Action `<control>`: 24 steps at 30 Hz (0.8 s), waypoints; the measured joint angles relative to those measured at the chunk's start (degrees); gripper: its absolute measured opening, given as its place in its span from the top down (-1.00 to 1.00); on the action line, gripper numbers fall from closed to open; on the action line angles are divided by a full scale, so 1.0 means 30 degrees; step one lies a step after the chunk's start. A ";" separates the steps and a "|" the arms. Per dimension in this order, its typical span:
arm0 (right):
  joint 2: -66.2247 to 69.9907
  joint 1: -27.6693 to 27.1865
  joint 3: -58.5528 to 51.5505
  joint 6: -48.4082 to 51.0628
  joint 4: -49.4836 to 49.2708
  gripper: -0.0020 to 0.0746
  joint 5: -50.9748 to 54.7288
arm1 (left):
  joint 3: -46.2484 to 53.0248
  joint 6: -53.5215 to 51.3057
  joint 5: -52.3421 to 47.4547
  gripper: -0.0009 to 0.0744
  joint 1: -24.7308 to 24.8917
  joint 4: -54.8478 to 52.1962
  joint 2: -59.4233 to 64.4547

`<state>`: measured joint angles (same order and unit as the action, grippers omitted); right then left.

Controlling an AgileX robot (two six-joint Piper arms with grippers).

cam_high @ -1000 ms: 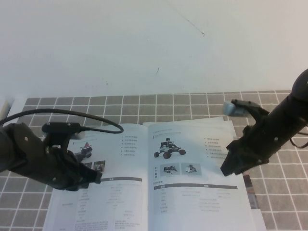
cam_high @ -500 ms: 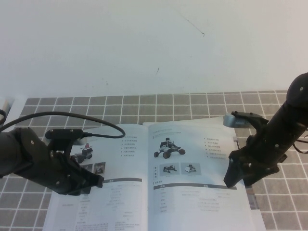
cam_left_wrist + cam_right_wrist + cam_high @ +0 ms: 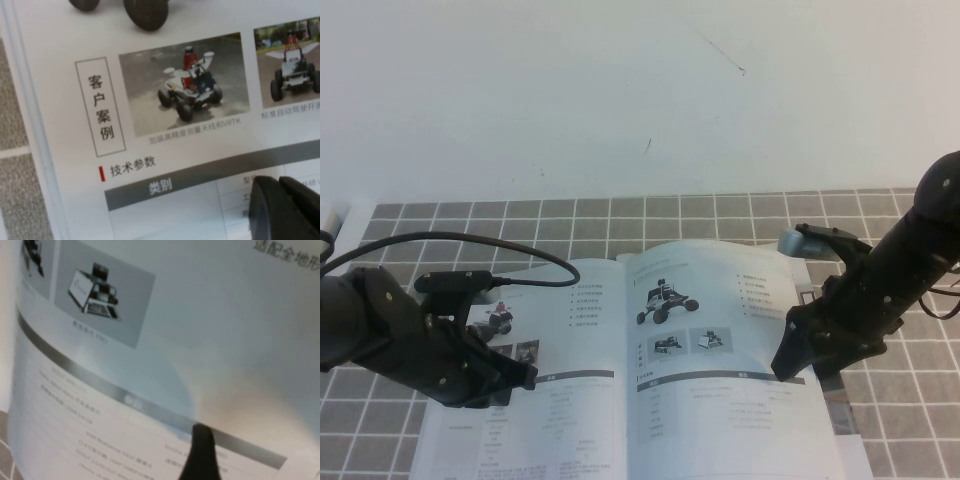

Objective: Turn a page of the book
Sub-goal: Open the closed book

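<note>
The book (image 3: 570, 420) lies open on the tiled mat. Its right-hand page (image 3: 720, 300), with a rover photo and two thumbnails, bows upward at its outer edge. My right gripper (image 3: 785, 368) is at that outer edge, shut on the page. In the right wrist view one finger (image 3: 200, 452) lies on top of the curved page (image 3: 200, 340), and the other finger is hidden beneath it. My left gripper (image 3: 525, 378) is shut and rests on the left-hand page. It shows with fingers together in the left wrist view (image 3: 281, 187), over a text table of the book (image 3: 150, 165).
A grey tiled mat (image 3: 620, 215) lies under the book, with a white surface behind it. The left arm's black cable (image 3: 470, 240) arcs over the book's top left. Lower pages (image 3: 840, 405) show beside the lifted edge, under the right arm.
My right gripper has shifted slightly down at the page edge. The right page has bowed up, uncovering the leaf below. The left gripper has barely moved.
</note>
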<state>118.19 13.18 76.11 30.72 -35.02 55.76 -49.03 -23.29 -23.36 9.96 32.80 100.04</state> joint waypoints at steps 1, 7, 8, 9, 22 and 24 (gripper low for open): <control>0.0000 0.0000 0.0000 0.0107 0.0000 -0.41 0.0000 | 0.0000 0.0000 -0.0041 0.99 0.0000 0.0000 0.0000; 0.0000 0.0000 0.0000 0.0371 -0.0768 -0.41 0.0000 | -0.0029 0.0000 -0.0207 0.99 0.0000 0.0063 0.0046; 0.0000 0.0000 0.0030 0.0411 -0.0862 -0.41 0.0045 | -0.0029 0.0000 -0.0205 0.99 0.0000 0.0121 0.0046; 0.0000 0.0000 0.0083 0.0445 -0.0862 -0.41 0.0196 | -0.0029 0.0000 -0.0205 0.99 0.0000 0.0236 0.0075; 0.0000 0.0000 0.3706 -0.1552 0.0820 -0.41 0.3864 | -0.0043 -0.0196 -0.0393 0.99 0.0000 0.0858 0.0134; 0.0000 0.0000 0.4421 -0.2218 0.1470 -0.41 0.4200 | -0.0043 -0.0196 -0.0402 0.99 0.0000 0.0896 0.0164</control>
<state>118.19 13.18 89.37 24.06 -30.61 68.36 -49.15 -23.88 -24.57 9.96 35.49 100.54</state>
